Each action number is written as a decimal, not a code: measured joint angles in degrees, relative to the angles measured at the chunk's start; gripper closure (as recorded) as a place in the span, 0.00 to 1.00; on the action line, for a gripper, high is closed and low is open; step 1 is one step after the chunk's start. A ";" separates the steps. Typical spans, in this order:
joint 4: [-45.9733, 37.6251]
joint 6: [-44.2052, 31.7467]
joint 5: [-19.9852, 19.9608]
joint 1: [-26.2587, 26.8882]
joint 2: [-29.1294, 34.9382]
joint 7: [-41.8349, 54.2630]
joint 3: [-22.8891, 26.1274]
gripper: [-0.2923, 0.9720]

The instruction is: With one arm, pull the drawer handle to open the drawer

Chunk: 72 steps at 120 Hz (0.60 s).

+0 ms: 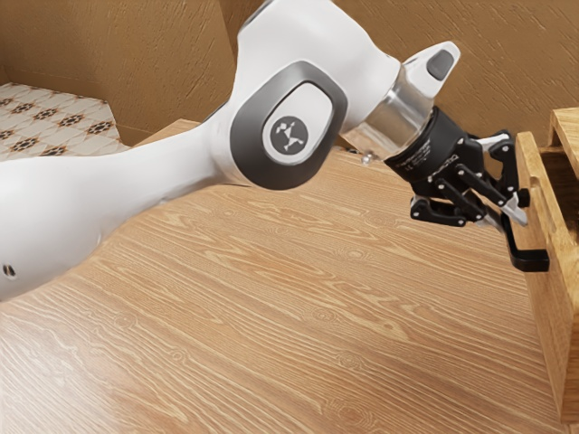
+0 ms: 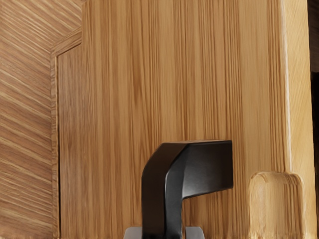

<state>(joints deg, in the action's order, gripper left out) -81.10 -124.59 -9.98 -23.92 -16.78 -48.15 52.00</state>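
A wooden drawer front [image 1: 541, 237] stands at the exterior view's right, pulled a little way out of its cabinet [image 1: 568, 127]. A black bar handle [image 1: 525, 255] is fixed to the front. My gripper [image 1: 512, 206] reaches in from the left, and its black fingers close on the upper part of the handle from two sides. In the wrist view the handle [image 2: 184, 179] rises right in front of the hand against the drawer front [image 2: 149, 74]. Grey finger pads [image 2: 195, 232] show at either side of its base.
The cabinet rests on a wide wooden table [image 1: 271, 316] that stretches left and forward of the drawer. My white arm [image 1: 289, 127] crosses above the table's back left. A brown wall [image 1: 507, 45] and patterned floor tiles [image 1: 45, 117] lie beyond.
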 joint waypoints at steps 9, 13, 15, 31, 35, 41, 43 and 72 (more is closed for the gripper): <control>-0.44 0.02 -0.47 -0.54 0.62 -0.16 0.04 0.81; -0.66 0.03 -0.65 -0.75 0.82 -0.22 0.06 0.81; -0.85 0.03 -0.82 -0.89 1.03 -0.25 0.05 0.81; -1.80 0.01 -1.93 -1.07 2.06 -0.46 -0.08 0.80; -2.27 -0.01 -2.37 -1.05 2.67 -0.51 -0.05 0.81; -2.76 -0.03 -2.93 -0.99 3.34 -0.58 -0.04 0.81; -2.85 -0.04 -3.06 -0.95 3.47 -0.60 -0.06 0.81; -4.26 -0.07 -4.57 -0.88 5.22 -0.88 -0.11 0.81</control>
<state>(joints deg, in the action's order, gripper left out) -85.35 -124.67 -14.54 -24.79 -11.57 -49.03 51.88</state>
